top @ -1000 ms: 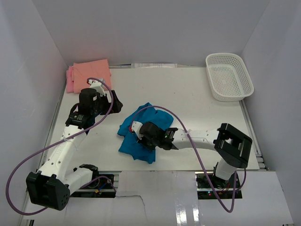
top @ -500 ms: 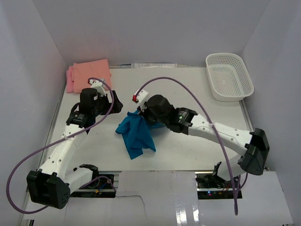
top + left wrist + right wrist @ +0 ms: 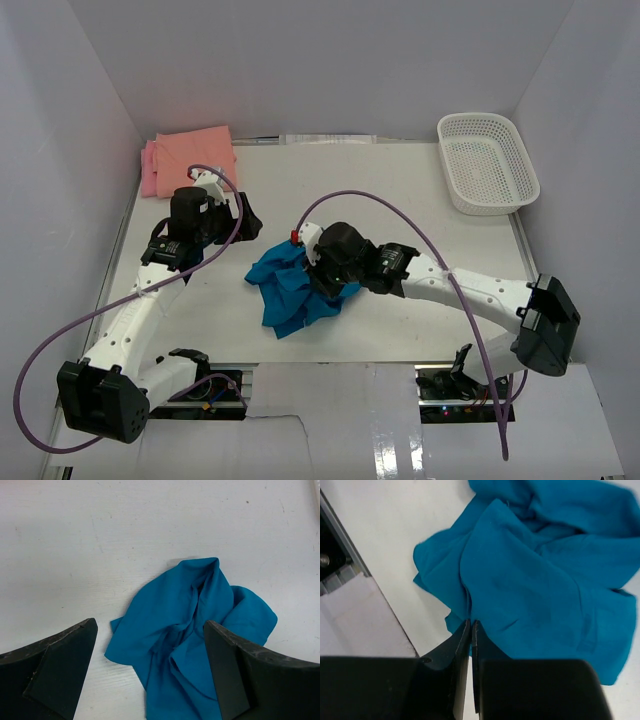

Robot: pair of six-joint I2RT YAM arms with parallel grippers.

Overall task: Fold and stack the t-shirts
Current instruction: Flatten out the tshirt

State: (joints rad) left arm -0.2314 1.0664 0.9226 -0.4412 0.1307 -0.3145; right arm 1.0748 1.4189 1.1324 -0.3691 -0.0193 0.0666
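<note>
A teal-blue t-shirt [image 3: 285,290] lies crumpled in the middle of the table. My right gripper [image 3: 322,282] is over its right side, shut, with a fold of the cloth pinched at the fingertips [image 3: 471,622]; the rest of the t-shirt [image 3: 540,580] spreads out beyond them. My left gripper [image 3: 246,222] hovers to the left of the heap, open and holding nothing. In the left wrist view the t-shirt [image 3: 170,610] shows between and beyond that gripper's [image 3: 150,625] wide-apart fingers. A salmon-orange t-shirt [image 3: 195,150] lies folded on a pink one [image 3: 149,170] at the back left.
A white mesh basket [image 3: 487,162] stands at the back right corner. White walls close in the table on three sides. The table's front edge and a metal rail [image 3: 330,555] run just beside the teal heap.
My right gripper closed on the teal t-shirt, lifted it toward the back, then came forward and down; the cloth is now bunched under it. The left arm has not moved.
</note>
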